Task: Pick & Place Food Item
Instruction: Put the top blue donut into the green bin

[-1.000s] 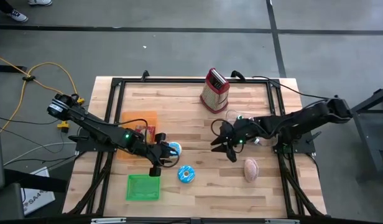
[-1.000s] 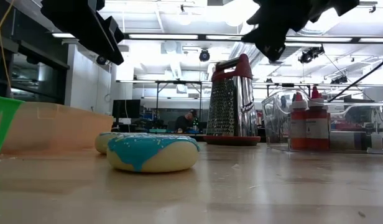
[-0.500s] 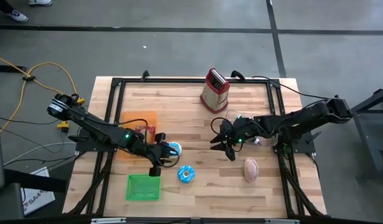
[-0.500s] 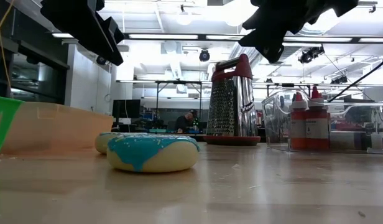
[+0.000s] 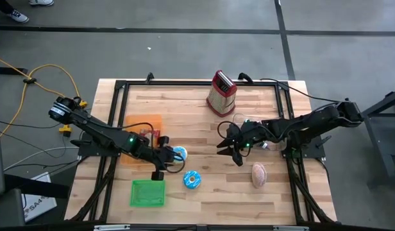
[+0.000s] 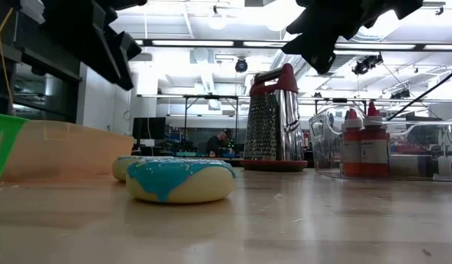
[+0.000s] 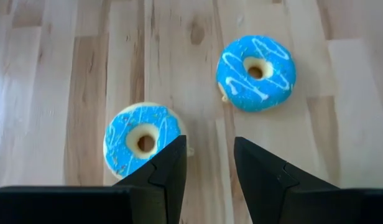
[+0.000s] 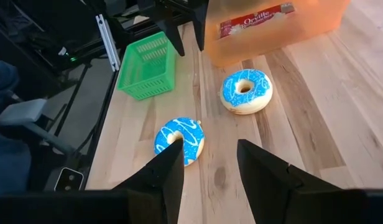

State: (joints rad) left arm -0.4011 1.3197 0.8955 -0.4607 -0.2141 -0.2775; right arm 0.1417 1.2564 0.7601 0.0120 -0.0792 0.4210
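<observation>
Doughnuts (image 7: 142,139) lie below the left tool (image 7: 209,163), fingers parted

My pale wooden worktop (image 5: 197,109) carries two blue-iced doughnuts (image 5: 192,179) (image 5: 179,153), a green basket (image 5: 147,193), an orange bin (image 5: 141,138), a red-topped grater (image 5: 221,93), a clear container (image 5: 247,125) and a pinkish lump (image 5: 258,174).

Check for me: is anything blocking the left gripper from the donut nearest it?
Nothing visible. The left gripper hangs open and empty above the sprinkled donut, with only bare table around; the second donut lies off to one side.
</observation>
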